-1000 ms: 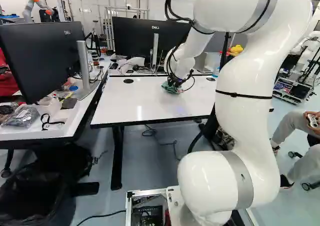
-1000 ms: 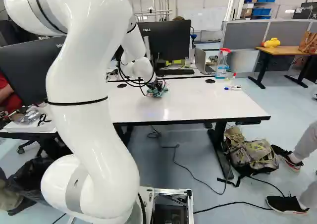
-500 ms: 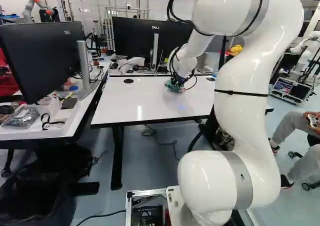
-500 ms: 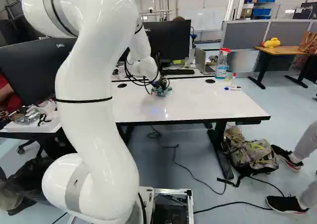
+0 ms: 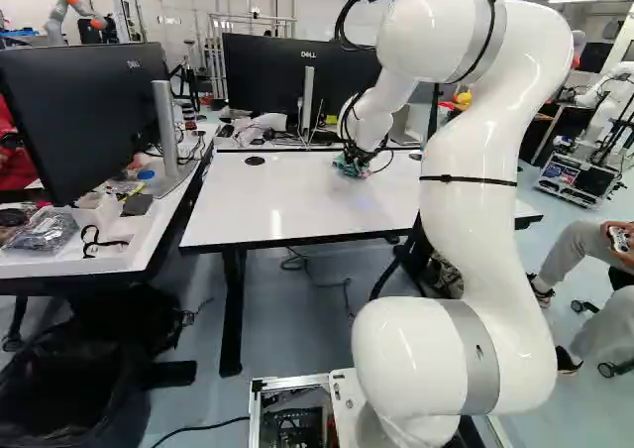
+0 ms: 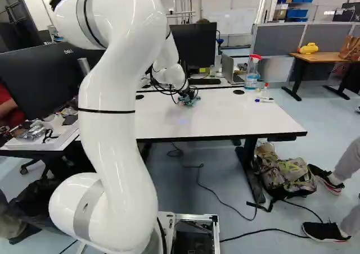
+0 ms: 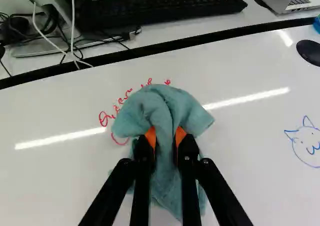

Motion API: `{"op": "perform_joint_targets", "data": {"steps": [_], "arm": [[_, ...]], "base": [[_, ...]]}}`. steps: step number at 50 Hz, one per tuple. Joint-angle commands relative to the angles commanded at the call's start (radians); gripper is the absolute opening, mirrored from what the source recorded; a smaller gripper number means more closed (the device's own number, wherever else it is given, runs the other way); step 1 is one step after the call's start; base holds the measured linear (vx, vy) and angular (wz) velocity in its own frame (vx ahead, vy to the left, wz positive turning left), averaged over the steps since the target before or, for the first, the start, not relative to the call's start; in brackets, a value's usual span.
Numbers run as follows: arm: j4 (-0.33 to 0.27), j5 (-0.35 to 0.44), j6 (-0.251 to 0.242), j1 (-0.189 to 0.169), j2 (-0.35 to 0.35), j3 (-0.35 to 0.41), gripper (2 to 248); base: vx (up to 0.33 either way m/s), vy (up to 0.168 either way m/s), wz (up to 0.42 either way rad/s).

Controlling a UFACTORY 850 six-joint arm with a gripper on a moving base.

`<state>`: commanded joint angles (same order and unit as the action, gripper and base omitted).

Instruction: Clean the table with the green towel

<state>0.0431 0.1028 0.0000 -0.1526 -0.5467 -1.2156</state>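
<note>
The tool [image 5: 356, 156] pinches the green towel [image 7: 163, 108] between its fingers. The towel's long axis runs along them, wide folded end ahead.

base views: behind arm [image 5: 471, 230], both facing tabletop [image 5: 297, 195] | wrist: close above it

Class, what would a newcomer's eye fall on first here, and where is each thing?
First, the tall glossy white jointed arm, right of the middle in the left base view. Next, the crumpled blue-green cloth towel, clamped in the black two-fingered end effector over the shiny white rectangular tabletop, beside red handwriting.
</note>
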Motion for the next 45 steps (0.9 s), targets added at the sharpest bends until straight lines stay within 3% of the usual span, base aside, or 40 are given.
{"op": "perform_joint_targets", "data": {"steps": [22,45], "arm": [[0.0,0.0,0.0,-0.025,-0.094,-0.128,61],[0.0,0.0,0.0,-0.007,-0.187,-0.259,61]], "base": [[0.0,0.0,0.0],[0.0,0.0,0.0]]}}
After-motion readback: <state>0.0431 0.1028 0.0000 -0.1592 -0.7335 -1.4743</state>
